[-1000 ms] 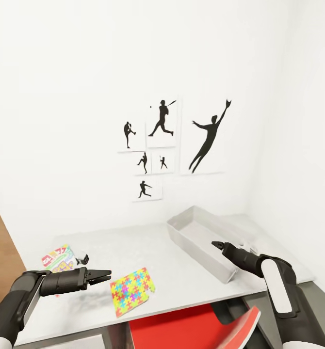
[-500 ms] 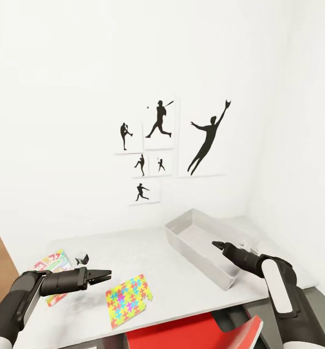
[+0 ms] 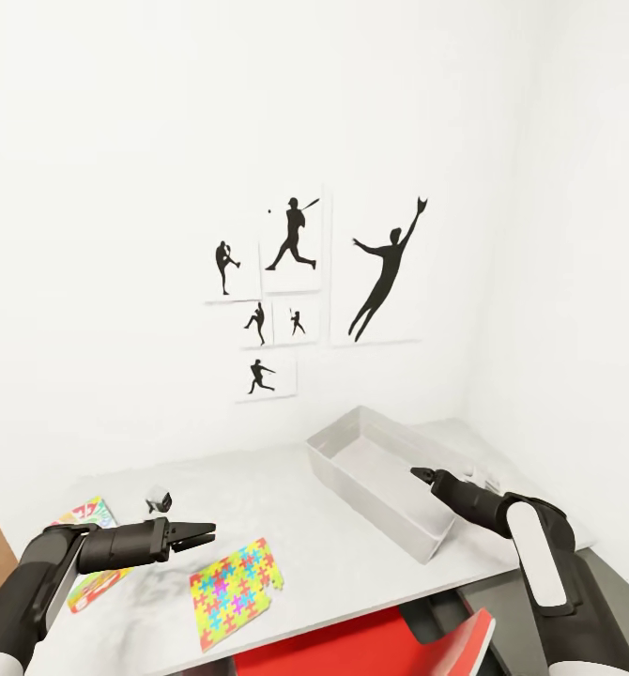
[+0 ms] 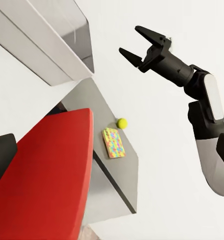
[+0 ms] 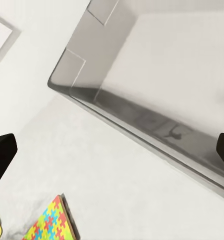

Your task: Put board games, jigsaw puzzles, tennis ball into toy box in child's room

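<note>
Nearest you, both arms hang above the table (image 3: pixel 352 526) with nothing held; your left gripper (image 3: pixel 205 531) has its jaws parted, your right gripper (image 4: pixel 138 44) has its jaws parted; over the last second the view has swung, so everything slides leftward in frame, which I judge as you squaring up to the table; a jigsaw puzzle (image 3: pixel 234 587) lies near the front edge, a board game (image 3: pixel 87 526) under your left arm, its lettering unreadable; beyond, the toy box (image 3: pixel 380 479) looks empty; the wall pictures (image 3: pixel 296 282) carry no writing.
</note>
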### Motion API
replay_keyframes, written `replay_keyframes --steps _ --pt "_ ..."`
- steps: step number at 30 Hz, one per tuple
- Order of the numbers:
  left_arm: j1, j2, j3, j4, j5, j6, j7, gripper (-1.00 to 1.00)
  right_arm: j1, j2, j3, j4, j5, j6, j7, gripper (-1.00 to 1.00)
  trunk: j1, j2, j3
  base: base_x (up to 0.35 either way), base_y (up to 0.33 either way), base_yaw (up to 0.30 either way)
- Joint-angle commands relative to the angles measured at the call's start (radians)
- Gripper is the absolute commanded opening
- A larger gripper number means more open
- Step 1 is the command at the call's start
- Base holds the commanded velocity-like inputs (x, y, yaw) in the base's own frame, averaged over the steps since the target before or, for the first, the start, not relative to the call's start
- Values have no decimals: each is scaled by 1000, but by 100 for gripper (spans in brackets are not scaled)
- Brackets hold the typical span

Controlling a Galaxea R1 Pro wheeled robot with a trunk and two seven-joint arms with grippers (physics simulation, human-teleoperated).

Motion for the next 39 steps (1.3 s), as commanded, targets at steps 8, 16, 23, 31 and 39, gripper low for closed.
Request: replay_keyframes --steps 8,16,23,31,39 --pt "0 0 0 0 -1 11 -4 100 0 0 -1 0 -4 5 -2 100 0 -1 0 1 0 -25" --pt "0 0 0 0 -1 11 -4 100 0 -1 -1 0 -4 5 -2 100 0 -1 6 0 0 -160" --pt "0 0 0 0 -1 11 -4 100 0 0 -1 0 -3 3 -2 100 0 -1 8 0 0 -80" --pt "0 0 0 0 -1 11 -4 100 0 0 -1 0 -3 1 -2 100 0 -1 9 0 0 -13" --pt "0 0 0 0 -1 11 -4 100 0 -1 -1 0 -4 -2 -2 100 0 -1 9 7 -1 -2"
